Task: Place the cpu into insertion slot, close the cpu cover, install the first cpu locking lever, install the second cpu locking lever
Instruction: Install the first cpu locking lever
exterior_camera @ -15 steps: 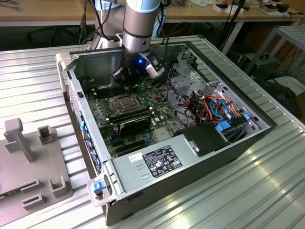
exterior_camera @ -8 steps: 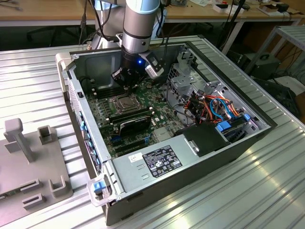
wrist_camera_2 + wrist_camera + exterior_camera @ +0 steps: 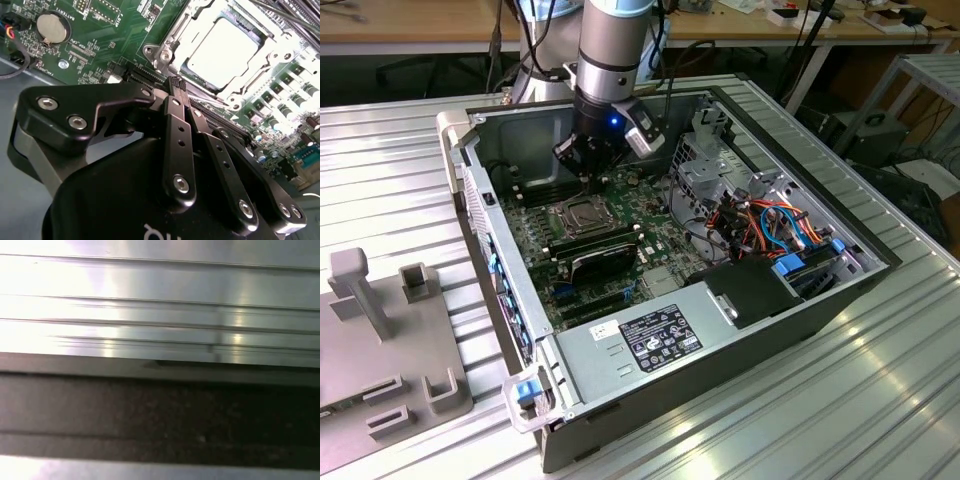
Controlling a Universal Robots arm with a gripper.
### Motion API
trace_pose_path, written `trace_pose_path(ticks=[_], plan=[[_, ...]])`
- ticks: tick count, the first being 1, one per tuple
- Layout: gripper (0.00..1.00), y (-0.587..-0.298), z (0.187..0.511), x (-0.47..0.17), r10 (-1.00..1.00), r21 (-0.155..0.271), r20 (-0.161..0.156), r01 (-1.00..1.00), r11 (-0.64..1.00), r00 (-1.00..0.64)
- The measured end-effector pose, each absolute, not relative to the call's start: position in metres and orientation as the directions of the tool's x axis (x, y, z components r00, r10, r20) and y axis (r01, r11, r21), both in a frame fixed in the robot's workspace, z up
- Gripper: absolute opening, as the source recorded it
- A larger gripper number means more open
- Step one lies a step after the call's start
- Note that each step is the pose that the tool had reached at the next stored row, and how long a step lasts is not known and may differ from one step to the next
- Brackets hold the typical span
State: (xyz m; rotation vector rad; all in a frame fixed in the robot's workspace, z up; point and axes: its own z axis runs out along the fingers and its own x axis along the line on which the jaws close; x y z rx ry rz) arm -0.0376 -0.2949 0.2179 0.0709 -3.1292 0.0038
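Exterior view: even, bright room light from above; ribbed table shines in pale streaks; computer case interior shaded beneath the arm; small blue lamp glows on the wrist.
Second wrist view: cpu blown out white by glare; gripper dark, screw heads glinting, nearest body soft.
First wrist view: smeared throughout; ribbed metal washed out, dark band below.

One robot arm, one tool, one open computer case, one green circuit board, one cpu, one cpu cover, one coin battery, one table.
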Motion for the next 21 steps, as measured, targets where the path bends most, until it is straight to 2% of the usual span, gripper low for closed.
trace_pose_path(ticks=[21], plan=[[0.11, -0.287, 0.22, -0.047, -0.045, 0.002, 0.012, -0.045, 0.999, -0.999]])
